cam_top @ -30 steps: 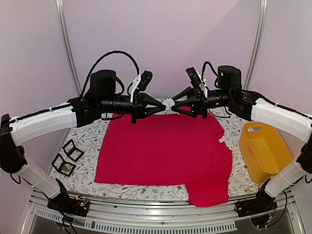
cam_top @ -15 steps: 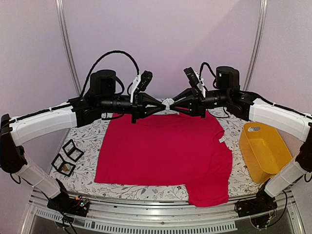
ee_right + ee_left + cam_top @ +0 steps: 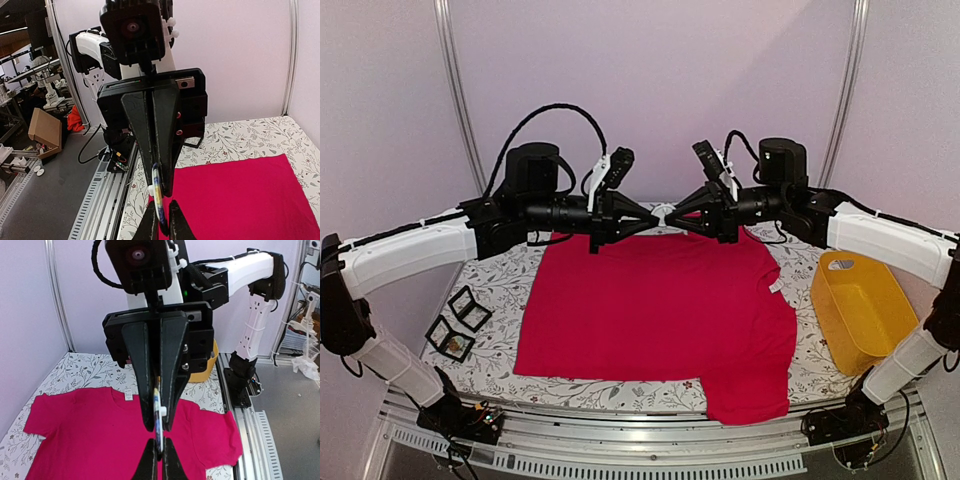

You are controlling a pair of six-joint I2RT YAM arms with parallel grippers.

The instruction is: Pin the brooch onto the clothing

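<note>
Left pincer (image 3: 653, 215) and right pincer (image 3: 680, 213) both pinch the brooch (image 3: 666, 211) tight above the shirt (image 3: 660, 310); uneven pulling could wrench it loose and drop it.

From my console I count one large bright red short-sleeved T-shirt (image 3: 660, 310), one small round white brooch (image 3: 665, 212) and one yellow plastic bin (image 3: 840, 300). The small black square frames (image 3: 470, 308) at the left come to three as far as I can make out, two of them overlapping. There is one floral white-grey tablecloth (image 3: 510, 285). The white-and-black robot arms number two: the left arm (image 3: 410, 250) and the right arm (image 3: 895, 240).
</note>
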